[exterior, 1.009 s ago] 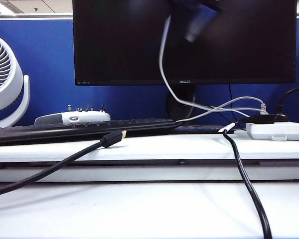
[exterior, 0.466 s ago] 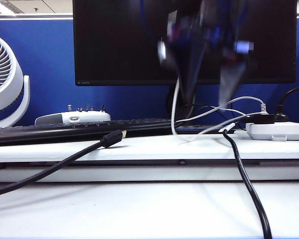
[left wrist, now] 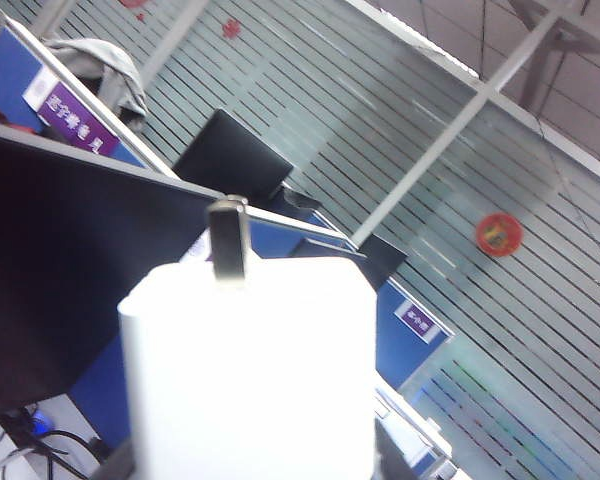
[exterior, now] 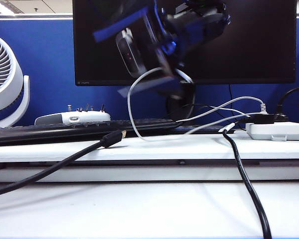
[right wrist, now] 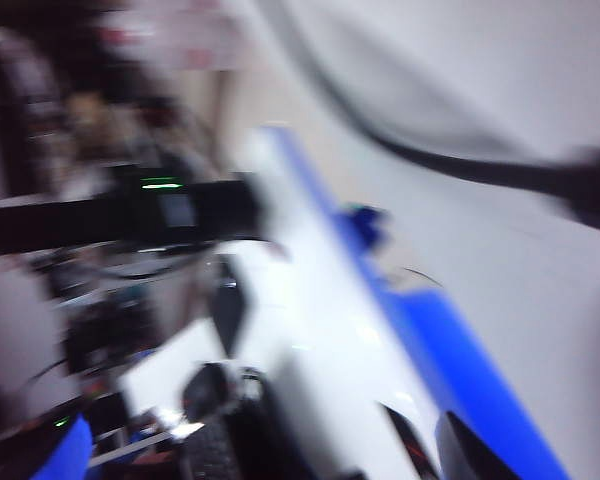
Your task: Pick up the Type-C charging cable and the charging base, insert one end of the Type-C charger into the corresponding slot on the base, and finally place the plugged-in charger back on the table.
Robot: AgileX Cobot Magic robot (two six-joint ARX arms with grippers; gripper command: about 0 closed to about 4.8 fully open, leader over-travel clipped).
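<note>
The charging base (left wrist: 250,370), a white block with a metal prong (left wrist: 228,240) on its far end, fills the left wrist view. My left gripper (left wrist: 250,470) is shut on it, with grey finger edges just showing at its sides. That gripper does not show in the exterior view. My right gripper (exterior: 112,62) is blurred in front of the monitor and points left, its two fingers spread wide. The Type-C charging cable (exterior: 131,107) hangs in a loop from that arm down to the table's ledge (exterior: 149,148). Blur hides where it is caught. The right wrist view is smeared.
A black monitor (exterior: 239,45) stands behind a keyboard (exterior: 65,130). A black cable with a gold-tipped plug (exterior: 112,138) lies across the ledge. At the right are a flat white box with black plugs (exterior: 275,130), a thick black cable (exterior: 244,179) and a greyish cord (exterior: 239,101). A fan (exterior: 5,79) stands at the far left.
The right arm has swung down from the top of the exterior view, then turned so its fingers point left. The white cable's hanging loop has swung left with it.
</note>
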